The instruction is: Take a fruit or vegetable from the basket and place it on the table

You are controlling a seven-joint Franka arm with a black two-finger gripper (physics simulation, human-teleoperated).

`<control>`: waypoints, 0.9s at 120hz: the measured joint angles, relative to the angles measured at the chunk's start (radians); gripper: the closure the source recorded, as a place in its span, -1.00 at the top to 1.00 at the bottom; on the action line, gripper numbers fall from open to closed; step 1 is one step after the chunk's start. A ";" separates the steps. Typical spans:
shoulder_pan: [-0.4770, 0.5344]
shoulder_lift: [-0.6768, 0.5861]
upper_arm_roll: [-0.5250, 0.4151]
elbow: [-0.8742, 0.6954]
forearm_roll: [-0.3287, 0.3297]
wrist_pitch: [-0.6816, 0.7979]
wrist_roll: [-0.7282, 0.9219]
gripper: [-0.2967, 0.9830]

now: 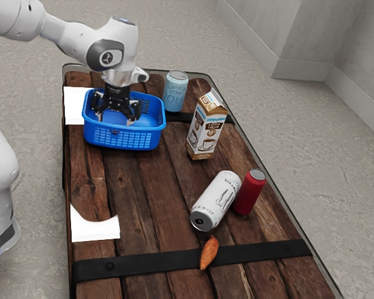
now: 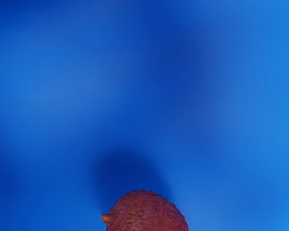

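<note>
Blue basket (image 1: 123,138), upper left of the frame; the pincer (image 1: 116,119) dips in, open. In there, beneath it, sits a bumpy reddish fruit (image 2: 145,214), light, firm, hardly slippery, I'd guess; best pinched gently round the middle.

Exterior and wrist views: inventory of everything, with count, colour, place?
Table: 1, brown planks
Straps: 2, black, across planks
Basket: 1, blue, table's far end
Bumpy fruit: 1, reddish, in basket under hand
Light can: 1, pale blue, behind carton
Carton: 1, brown-white, upright
Large can: 1, white, on its side
Slim can: 1, red, beside white can
Tapered vegetable: 1, orange-brown, on near strap
White patches: 2, table's edge
Floor, walls: grey, surrounding
Arm: 1, white, over basket
Gripper: 1, black, open, in basket
</note>
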 joint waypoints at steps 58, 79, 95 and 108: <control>0.000 0.022 0.000 -0.002 -0.019 0.050 0.017 0.44; 0.000 0.031 0.000 -0.002 -0.029 0.055 0.013 0.36; 0.001 0.032 0.000 -0.010 -0.044 0.060 0.009 0.21; 0.001 0.032 0.000 -0.014 -0.052 0.063 0.002 0.03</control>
